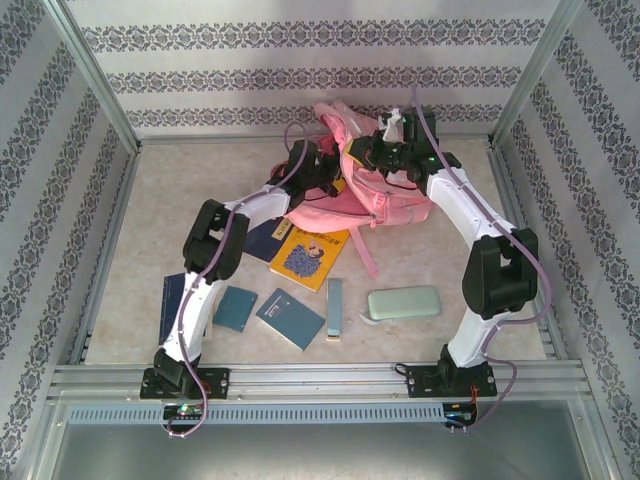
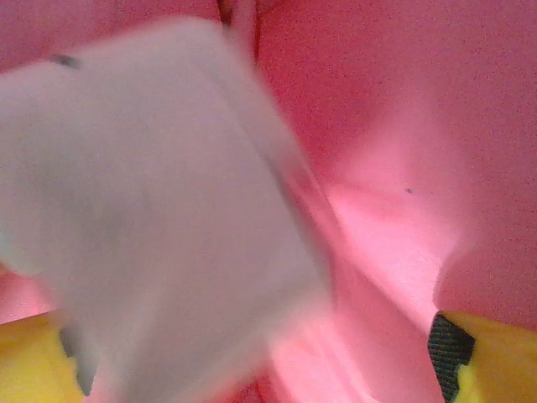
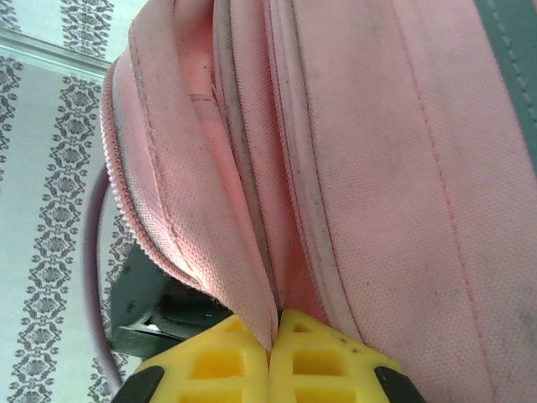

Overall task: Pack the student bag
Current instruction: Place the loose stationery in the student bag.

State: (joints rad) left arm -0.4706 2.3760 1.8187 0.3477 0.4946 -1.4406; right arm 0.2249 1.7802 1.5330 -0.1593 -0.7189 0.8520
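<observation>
Overhead, the student bag (image 1: 385, 190), a pink backpack with pale patches, slumps at the far centre of the table (image 1: 450, 260), both arms reaching it. A yellow book (image 1: 312, 255), its cover print unreadable, lies just near of it, a teal book (image 1: 236, 308) near left, a pale green pencil case (image 1: 404, 302) near right. Left wrist: the left gripper (image 2: 252, 369) spread wide inside pink lining, a blurred pale grey object (image 2: 159, 210) before it. Right wrist: the right gripper (image 3: 273, 340) clenched on a fold of the bag.
</observation>
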